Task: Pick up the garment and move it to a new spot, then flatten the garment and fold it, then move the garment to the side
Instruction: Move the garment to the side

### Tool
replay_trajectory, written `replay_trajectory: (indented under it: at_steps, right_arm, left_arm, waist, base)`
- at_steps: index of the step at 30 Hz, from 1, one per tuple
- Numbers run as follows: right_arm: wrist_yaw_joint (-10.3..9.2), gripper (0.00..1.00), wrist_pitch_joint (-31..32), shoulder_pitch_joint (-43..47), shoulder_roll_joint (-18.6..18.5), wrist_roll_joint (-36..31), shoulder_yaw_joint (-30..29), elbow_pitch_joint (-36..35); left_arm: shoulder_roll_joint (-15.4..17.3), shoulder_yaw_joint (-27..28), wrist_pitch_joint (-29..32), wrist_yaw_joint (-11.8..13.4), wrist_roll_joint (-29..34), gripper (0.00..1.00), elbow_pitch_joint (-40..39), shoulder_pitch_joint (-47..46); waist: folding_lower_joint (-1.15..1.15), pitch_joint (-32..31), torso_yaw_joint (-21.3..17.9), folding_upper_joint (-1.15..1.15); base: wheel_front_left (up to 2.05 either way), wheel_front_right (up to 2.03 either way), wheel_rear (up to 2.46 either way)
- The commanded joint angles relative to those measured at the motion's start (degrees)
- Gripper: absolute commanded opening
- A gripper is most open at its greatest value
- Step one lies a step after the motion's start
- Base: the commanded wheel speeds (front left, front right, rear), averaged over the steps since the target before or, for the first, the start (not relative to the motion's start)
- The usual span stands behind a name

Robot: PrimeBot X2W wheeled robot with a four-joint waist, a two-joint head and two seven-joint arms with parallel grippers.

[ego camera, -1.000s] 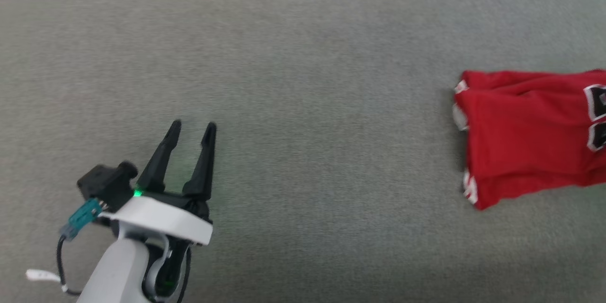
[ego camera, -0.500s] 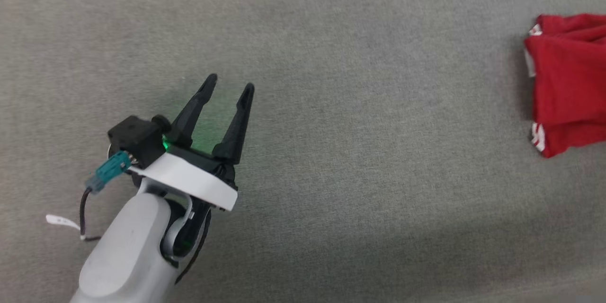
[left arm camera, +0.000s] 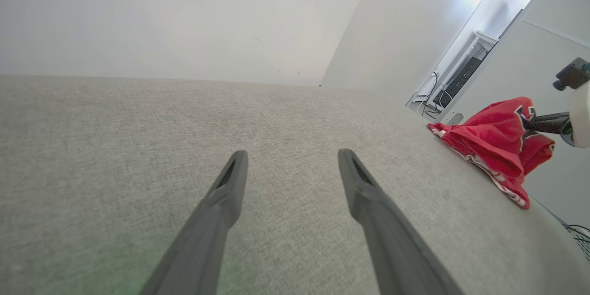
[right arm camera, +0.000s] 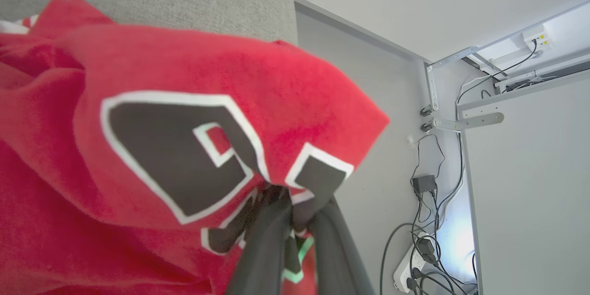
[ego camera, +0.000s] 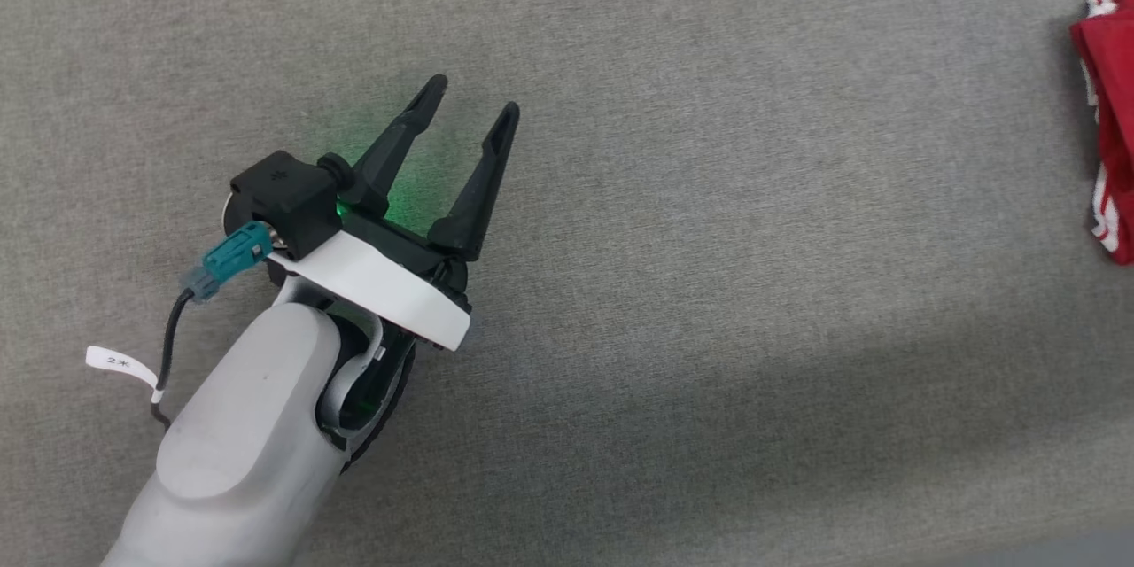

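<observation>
Head view looks down on one desk (ego camera: 709, 283) covered in grey cloth, most of it bare. One garment (ego camera: 1112, 106), a red jersey-style T-shirt, sits at the 3 o'clock edge, showing little more than red fabric and striped white trim. In the left wrist view it is bunched at 3 o'clock by the desk's edge, with part of it raised off the cloth. In the right wrist view its black, white-outlined lettering drapes over the fingers.

Two claws are at work. The left claw (ego camera: 474, 97), at about 9 o'clock from the middle, is spread wide and holds nothing, well apart from the garment. The right claw (right arm camera: 297, 203) is pinched tight on a fold of the red fabric.

The garment looks gripped for a carry. It looks already folded into a compact packet, so moving it to the side seems left to do, though I cannot tell for sure.

Smallest, at the left wrist: one teal connector (ego camera: 235, 250) and one white cable tag (ego camera: 120, 363).
</observation>
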Motion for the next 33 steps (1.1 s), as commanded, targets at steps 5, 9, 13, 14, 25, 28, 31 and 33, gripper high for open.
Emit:
replay_trajectory:
  at_steps: [5,9,13,14,25,28,31,33]
  right_arm:
    - [-0.28,0.36,-3.4,-2.4,3.0,-1.7,-0.4,4.7]
    - [-0.28,1.0,-4.1,-3.2,4.3,-1.8,0.5,6.0]
    - [-0.28,1.0,-5.5,-3.3,4.5,-0.6,1.3,5.5]
    - [-0.28,1.0,-6.1,-3.5,4.3,-0.4,1.2,5.5]
    - [-0.28,1.0,-11.0,0.2,6.6,4.3,1.9,1.6]
    - [-0.28,1.0,-12.9,2.1,7.3,5.8,2.5,-0.4]
    - [-0.28,1.0,-15.4,4.3,8.2,7.0,2.8,-2.1]
    - [-0.28,1.0,-16.8,5.9,8.7,7.9,3.3,-3.6]
  left_arm:
    - [0.2,0.4,-0.3,-0.2,-1.0,1.0,-0.2,-0.9]
    - [0.6,1.8,-0.3,-0.2,-1.1,1.0,-0.8,0.6]
    - [0.3,5.4,-0.3,-0.2,-1.3,1.0,-1.1,3.0]
    - [0.2,6.2,-0.3,-0.2,-1.2,1.0,-1.3,3.6]
    - [-1.9,14.8,-0.3,-0.2,1.2,1.0,-3.3,11.4]
    - [-2.6,18.2,-0.3,-0.2,2.8,1.0,-4.7,13.8]
    - [-3.8,21.0,-0.3,-0.2,4.0,1.0,-5.3,17.0]
    - [-3.9,22.7,-0.3,-0.2,4.4,1.0,-5.5,18.6]
  waist:
    - [0.0,0.2,0.7,0.0]
    - [0.0,-0.8,0.8,0.0]
    - [0.0,-3.2,1.1,0.0]
    - [0.0,-3.8,1.2,0.0]
    - [0.0,-10.7,2.9,0.0]
    - [0.0,-12.9,3.5,0.0]
    - [0.0,-15.4,4.3,0.0]
    - [0.0,-16.9,4.8,0.0]
  base:
    - [0.0,0.0,0.0]
    - [0.0,0.0,0.0]
    - [0.0,0.0,0.0]
    - [0.0,0.0,0.0]
    - [0.0,0.0,0.0]
    - [0.0,0.0,0.0]
    - [0.0,0.0,0.0]
    - [0.0,0.0,0.0]
